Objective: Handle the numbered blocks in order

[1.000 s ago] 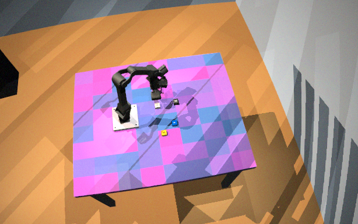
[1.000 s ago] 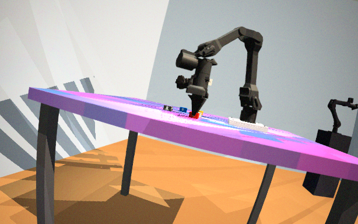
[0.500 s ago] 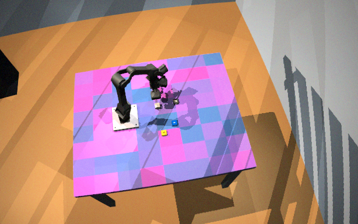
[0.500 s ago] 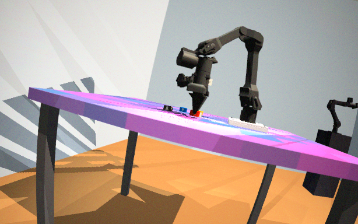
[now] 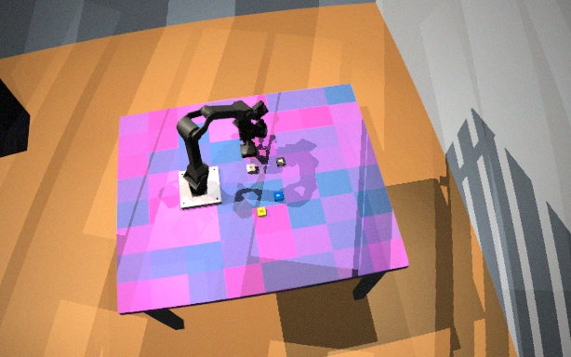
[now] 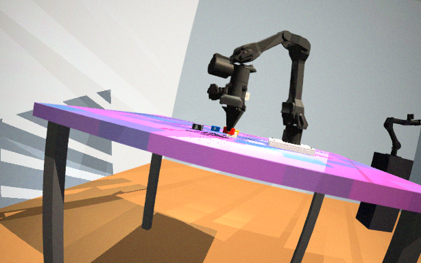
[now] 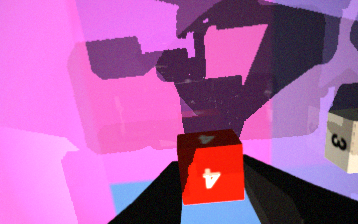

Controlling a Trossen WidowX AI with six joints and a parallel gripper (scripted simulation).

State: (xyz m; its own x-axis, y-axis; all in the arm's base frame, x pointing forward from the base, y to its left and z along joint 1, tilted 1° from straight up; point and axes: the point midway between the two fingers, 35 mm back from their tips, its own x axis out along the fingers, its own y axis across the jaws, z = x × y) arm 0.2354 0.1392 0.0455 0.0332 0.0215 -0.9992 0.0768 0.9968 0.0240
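A red block (image 6: 226,131) (image 7: 220,159) with a white 4 is between the fingers. My gripper (image 6: 230,130) (image 7: 208,165) is shut on it and holds it slightly above the table. The red block is hidden in the top view. A white block (image 5: 252,168) (image 6: 232,135) (image 7: 348,150) with a black 3 stands close by, at the right in the wrist view. A black block (image 5: 280,162) (image 6: 197,127), a blue block (image 5: 278,196) (image 6: 215,129) and a yellow block (image 5: 261,212) (image 6: 237,132) rest on the table; I cannot read their digits.
The table (image 5: 167,293) (image 6: 233,164) has a pink, purple and blue patchwork top with shadows across it. The arm stands on a white base plate (image 5: 213,197) (image 6: 291,146). Another dark arm on a black pedestal (image 6: 389,164) stands beyond the table.
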